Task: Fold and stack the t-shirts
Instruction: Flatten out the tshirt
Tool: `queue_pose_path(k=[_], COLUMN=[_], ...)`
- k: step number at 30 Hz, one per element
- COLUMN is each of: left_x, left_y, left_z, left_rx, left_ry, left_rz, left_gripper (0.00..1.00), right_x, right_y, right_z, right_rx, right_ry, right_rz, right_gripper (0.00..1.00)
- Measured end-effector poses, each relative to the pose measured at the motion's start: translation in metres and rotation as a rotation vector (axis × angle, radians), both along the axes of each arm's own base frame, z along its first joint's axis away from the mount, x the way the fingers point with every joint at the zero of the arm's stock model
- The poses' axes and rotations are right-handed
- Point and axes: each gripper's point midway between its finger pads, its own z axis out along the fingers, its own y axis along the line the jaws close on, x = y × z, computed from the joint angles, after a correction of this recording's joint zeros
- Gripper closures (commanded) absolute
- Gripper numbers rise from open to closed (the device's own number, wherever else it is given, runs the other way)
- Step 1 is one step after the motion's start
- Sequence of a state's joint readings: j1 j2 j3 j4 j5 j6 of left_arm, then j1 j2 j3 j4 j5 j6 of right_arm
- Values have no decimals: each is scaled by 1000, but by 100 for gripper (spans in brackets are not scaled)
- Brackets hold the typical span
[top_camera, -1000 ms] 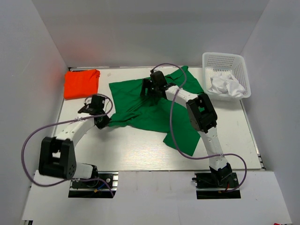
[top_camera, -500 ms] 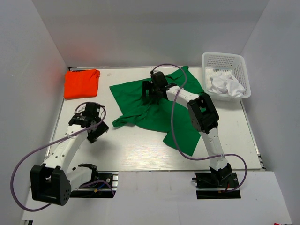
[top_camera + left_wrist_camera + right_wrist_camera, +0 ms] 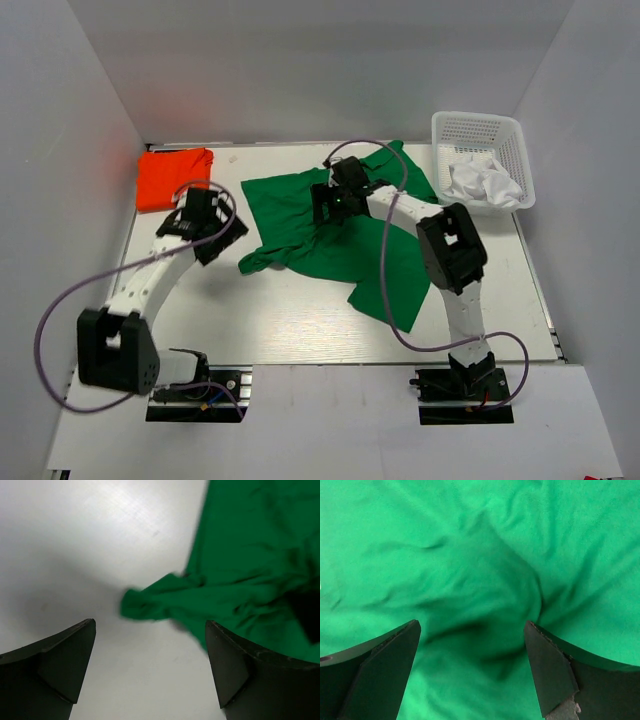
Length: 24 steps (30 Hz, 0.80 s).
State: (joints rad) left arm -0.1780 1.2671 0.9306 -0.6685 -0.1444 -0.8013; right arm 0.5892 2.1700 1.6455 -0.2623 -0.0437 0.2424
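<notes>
Left claw [image 3: 150,624]: It was spread wide and pinched nothing. It hung over the bare table.
Just past the left claw: A bunched corner of the green shirt [image 3: 240,555] poked out toward it, at about 1 o'clock in its own camera.
Why there: I think it sat by that corner so it could pick up the edge and pull the shirt flat.
Right claw [image 3: 471,623]: It was spread wide too and pinched nothing. It was right above the middle of the green shirt, and only green cloth showed under it.
Why there: My guess is it was picking a spot to grab or press down.
Green shirt [image 3: 300,240]: It lay open in the middle of the table, not folded yet. One long piece trailed toward 5 o'clock.
How it looked: It was soft and thin, with lots of wrinkles and dark dips. It looked floppy.
Orange shirt [image 3: 172,178]: It was at the table's 10 o'clock corner, well apart from the green one. It was folded into a neat flat square, so I think the stack was meant to start there.
Basket [image 3: 480,120]: It was at the 2 o'clock corner. It was white plastic with little holes, and it held a crumpled white cloth [image 3: 480,182].
Table [image 3: 290,310]: It was white, smooth and a bit shiny.
</notes>
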Motion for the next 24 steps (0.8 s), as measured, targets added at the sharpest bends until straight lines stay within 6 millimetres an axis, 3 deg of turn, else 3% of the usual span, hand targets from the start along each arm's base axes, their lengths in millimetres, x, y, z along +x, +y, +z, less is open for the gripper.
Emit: queue_pose_path(k=[6,11,13,15,18,21,24], left_x=[123,201,211,209,212,211,223], left_y=[-42,-91,-105,-113,-115,-109,-102], left_z=[2,-30,-54,-74,-67,-73,-76], left_rx=[-67,-182,-216,-241,-234,-190,-148], left_ry=[-123,-144,-121,-86,-104,-84,-87], left_rz=[-149,-319,-369,-392,-409,-391,-370], left_gripper=[0,0,0,0,0,0,0], right_x=[-53,-81,-92,-105,-122,-134,-143], right_y=[-23,-18,-17,-20,-35,-54,-71], right_z=[43,60,53,42,21,5,-5], right_rx=[52,97,99,96,71,35,8], right_ry=[-44,-90,-79,-55,-5,32,56], right_rz=[58,136,154,158,132,81,35], right_gripper=[10,10,10,10,10,10,10])
